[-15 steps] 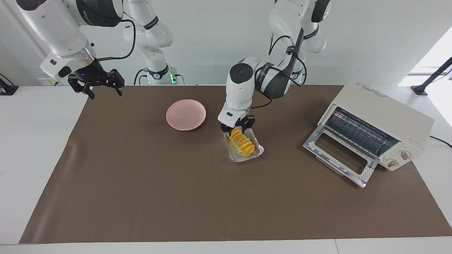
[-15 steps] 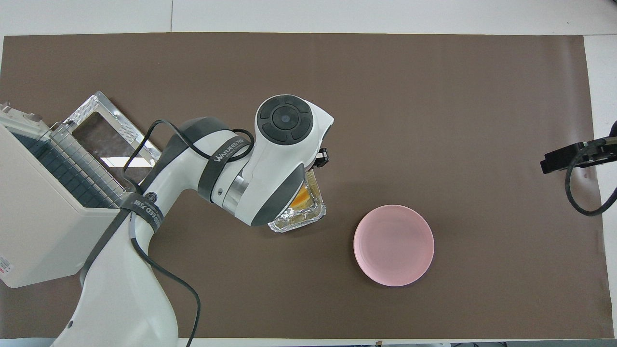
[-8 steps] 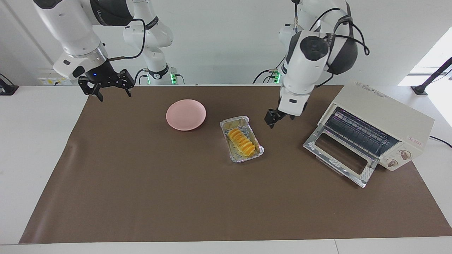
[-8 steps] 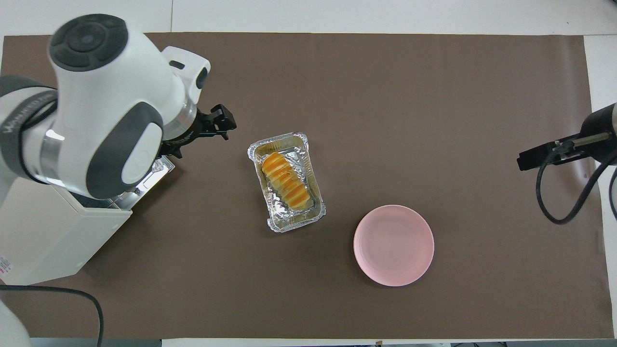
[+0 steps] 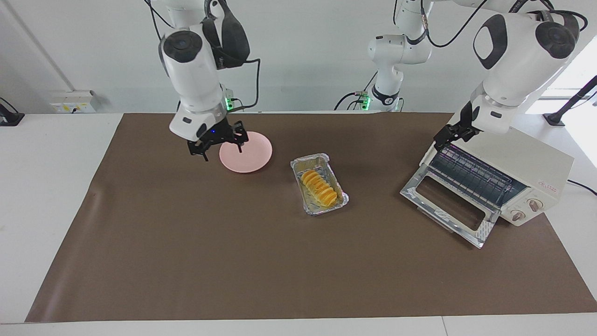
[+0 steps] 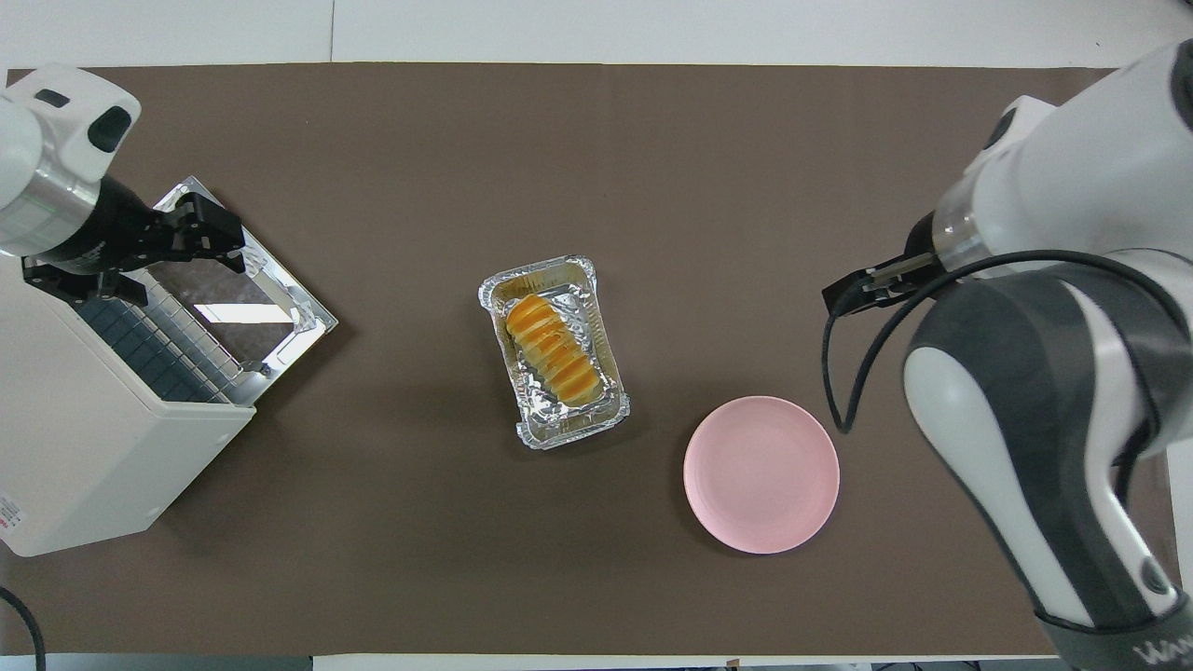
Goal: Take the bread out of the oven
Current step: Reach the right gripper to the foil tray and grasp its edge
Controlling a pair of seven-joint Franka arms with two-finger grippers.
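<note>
The golden-yellow ridged bread (image 5: 319, 188) lies in a silver foil tray (image 5: 310, 163) on the brown mat, between the pink plate and the oven. It also shows in the overhead view (image 6: 552, 347), in the tray (image 6: 536, 273). The cream-white oven (image 5: 508, 154) (image 6: 84, 447) stands at the left arm's end, its glass door (image 5: 447, 205) (image 6: 233, 289) down and its rack bare. My left gripper (image 5: 443, 138) (image 6: 228, 244) is open and empty, up over the oven's open front. My right gripper (image 5: 219, 148) (image 6: 843, 296) is open and empty, up by the plate's edge.
A pink plate (image 5: 247, 154) (image 6: 761, 475) sits on the mat beside the tray, toward the right arm's end. The brown mat (image 5: 233, 256) covers most of the white table.
My left gripper let go at the tray, rose and swung to over the oven. My right gripper moved from its end of the table in to the pink plate. Tray and bread stayed put.
</note>
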